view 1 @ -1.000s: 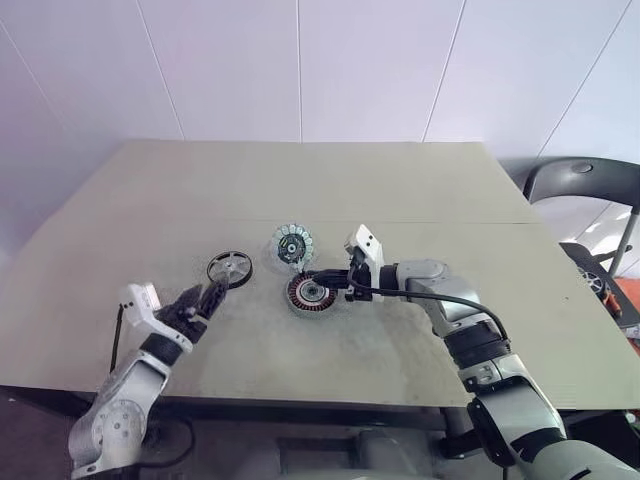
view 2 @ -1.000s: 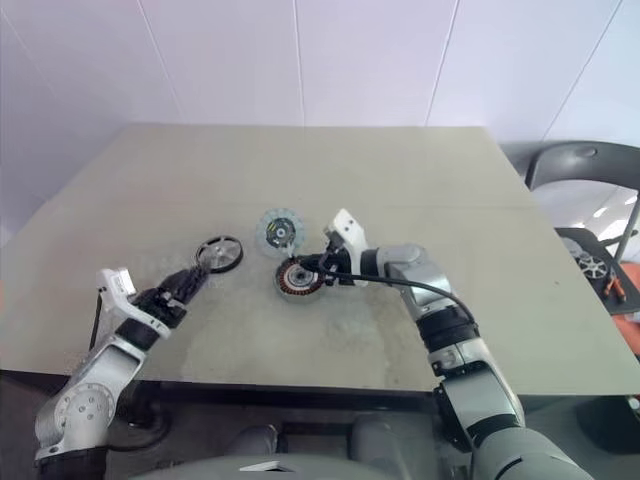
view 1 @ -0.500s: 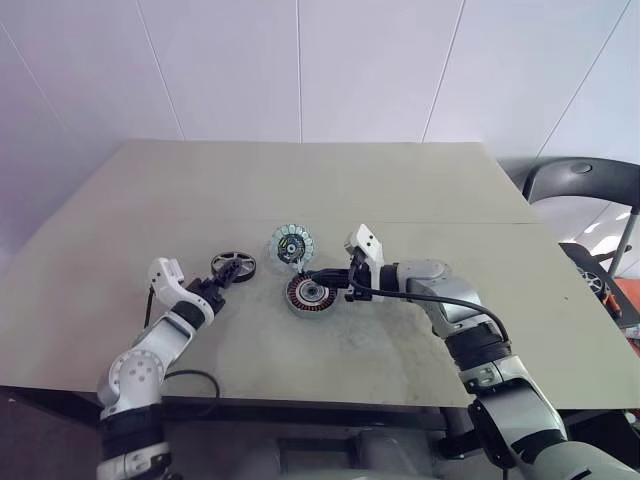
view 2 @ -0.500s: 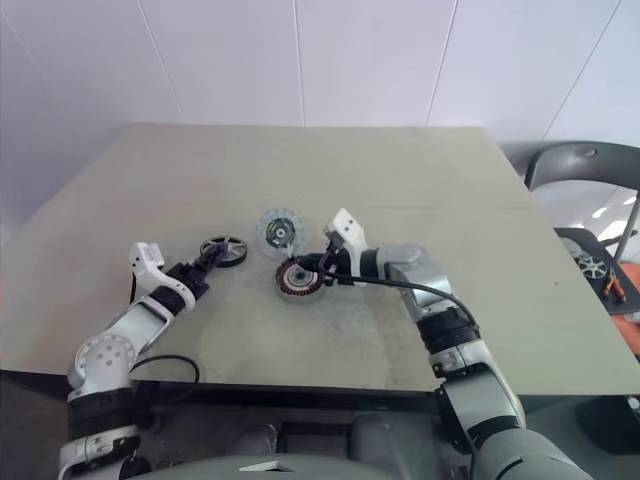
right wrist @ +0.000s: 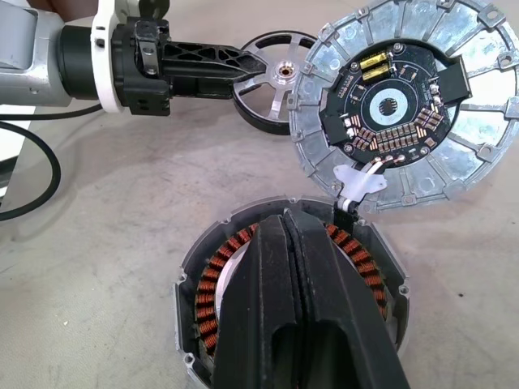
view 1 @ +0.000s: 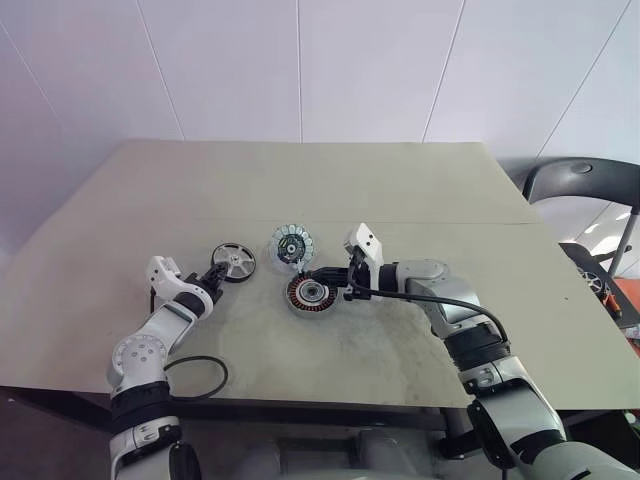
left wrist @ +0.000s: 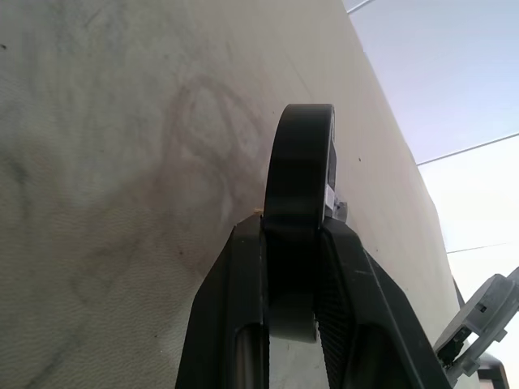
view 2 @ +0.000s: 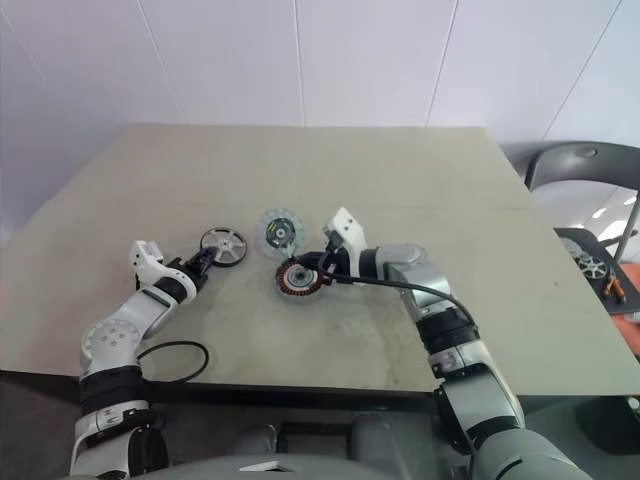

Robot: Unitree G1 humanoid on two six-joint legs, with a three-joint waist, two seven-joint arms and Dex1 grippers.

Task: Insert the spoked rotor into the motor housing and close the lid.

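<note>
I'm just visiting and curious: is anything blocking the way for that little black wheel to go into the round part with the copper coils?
Yes. The right gripper rests shut over the motor housing, covering its opening. The left gripper grips the spoked rotor; the table between shows bare.

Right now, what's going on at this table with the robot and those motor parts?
The robot is putting a small motor together. Its left claw is shut on the rim of the spoked rotor, which is not yet in the motor housing. The right claw is shut and sits over the housing's copper windings. The lid lies flat on the table just behind the housing, so it hasn't been fitted.
</note>
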